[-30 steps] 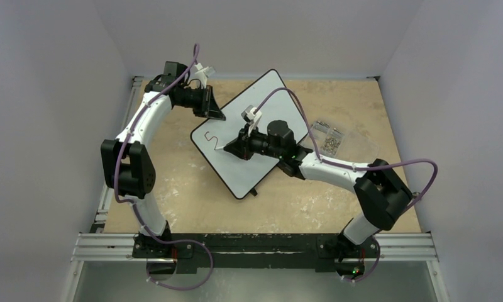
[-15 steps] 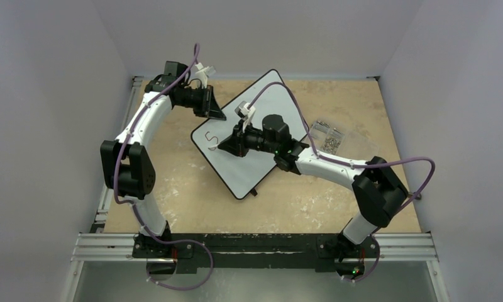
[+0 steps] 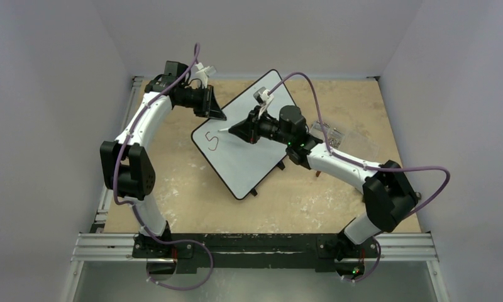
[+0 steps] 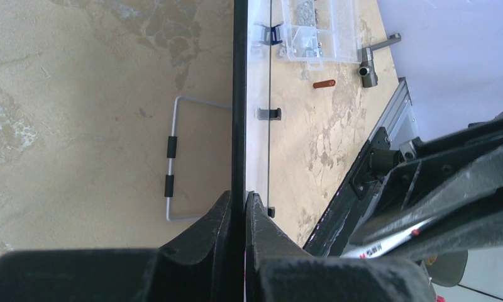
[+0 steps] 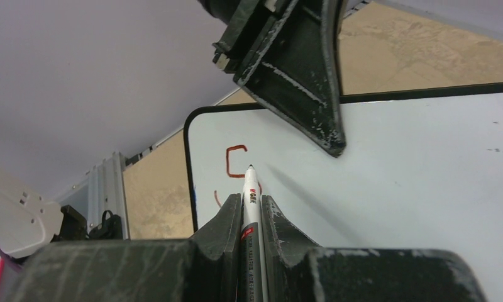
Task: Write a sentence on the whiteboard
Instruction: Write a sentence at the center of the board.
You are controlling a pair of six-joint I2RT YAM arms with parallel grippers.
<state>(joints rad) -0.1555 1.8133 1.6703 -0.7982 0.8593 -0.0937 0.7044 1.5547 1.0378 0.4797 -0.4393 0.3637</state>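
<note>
The right gripper (image 3: 235,131) has swung toward the whiteboard's (image 3: 239,167) far edge. Its marker (image 3: 224,131) tip has left the red character's (image 3: 212,141) lower end for its top.

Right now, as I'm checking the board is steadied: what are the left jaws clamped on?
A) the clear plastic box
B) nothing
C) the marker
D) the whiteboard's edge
D: in the left wrist view the black rim of the whiteboard runs between the shut left jaws; the marker sits in the right jaws.
</note>
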